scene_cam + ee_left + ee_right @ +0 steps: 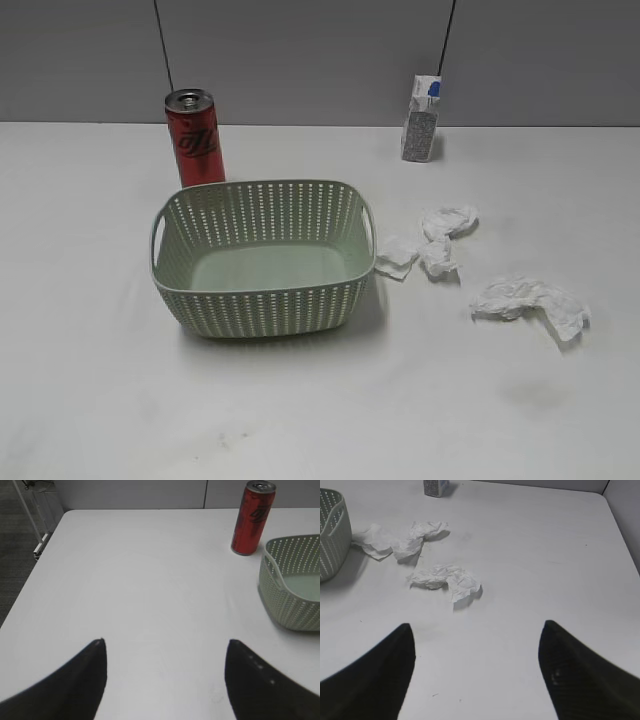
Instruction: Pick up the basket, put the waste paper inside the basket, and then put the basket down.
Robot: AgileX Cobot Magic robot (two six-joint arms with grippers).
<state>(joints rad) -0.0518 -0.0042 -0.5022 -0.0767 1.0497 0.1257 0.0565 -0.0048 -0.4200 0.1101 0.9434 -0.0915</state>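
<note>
The pale sage-green basket (262, 257) stands empty on the white table, left of centre; its edge shows in the left wrist view (292, 585) and the right wrist view (331, 532). Several crumpled white waste paper wads lie to its right: a cluster (430, 243) beside the basket and a larger wad (528, 301) further right. In the right wrist view the cluster (400, 539) and the larger wad (447, 579) lie ahead. My left gripper (166, 642) is open and empty over bare table, left of the basket. My right gripper (477, 625) is open and empty, short of the wads. Neither gripper shows in the exterior view.
A red drink can (195, 137) stands behind the basket's left corner, also in the left wrist view (253, 517). A small white-and-blue carton (421, 118) stands at the back, also in the right wrist view (435, 487). The table's left edge (30, 575) is near the left gripper.
</note>
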